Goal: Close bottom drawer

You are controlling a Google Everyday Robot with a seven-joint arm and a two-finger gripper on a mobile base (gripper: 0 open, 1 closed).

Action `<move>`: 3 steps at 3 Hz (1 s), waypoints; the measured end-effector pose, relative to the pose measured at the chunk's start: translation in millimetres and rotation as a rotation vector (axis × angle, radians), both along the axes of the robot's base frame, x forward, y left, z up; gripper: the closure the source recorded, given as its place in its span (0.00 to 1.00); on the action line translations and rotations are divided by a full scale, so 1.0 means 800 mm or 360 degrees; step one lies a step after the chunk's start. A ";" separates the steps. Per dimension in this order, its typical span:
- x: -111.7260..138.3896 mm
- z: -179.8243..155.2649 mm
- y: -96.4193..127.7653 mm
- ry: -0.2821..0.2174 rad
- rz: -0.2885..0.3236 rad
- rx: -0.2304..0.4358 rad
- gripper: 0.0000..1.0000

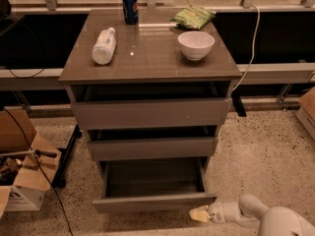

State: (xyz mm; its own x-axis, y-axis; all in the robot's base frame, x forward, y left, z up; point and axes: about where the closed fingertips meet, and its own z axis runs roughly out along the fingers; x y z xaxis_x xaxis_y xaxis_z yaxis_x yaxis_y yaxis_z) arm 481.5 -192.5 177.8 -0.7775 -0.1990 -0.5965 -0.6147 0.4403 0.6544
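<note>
The grey cabinet [147, 73] has three drawers. The bottom drawer [152, 202] is pulled well out, its flat handle-less front near the lower edge of the view and its shallow grey box [155, 178] empty. The middle drawer [152, 148] and top drawer [150, 113] stand slightly out. My gripper [199, 214], with pale yellowish tips on a white arm, is low at the bottom right, just in front of the bottom drawer's right front corner, close to it or touching.
On the cabinet top lie a clear plastic bottle [104, 45], a blue soda can [130, 7], a white bowl [196, 44] and a green snack bag [193, 17]. Cardboard boxes [22, 171] stand on the floor at left. A speckled floor [261, 156] lies to the right.
</note>
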 end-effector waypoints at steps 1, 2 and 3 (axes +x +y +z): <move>-0.001 -0.004 0.003 -0.0015 -0.0019 -0.0019 1.00; 0.035 -0.001 0.032 -0.0208 -0.0040 0.0039 1.00; 0.083 0.009 0.063 -0.0421 -0.0037 0.0080 1.00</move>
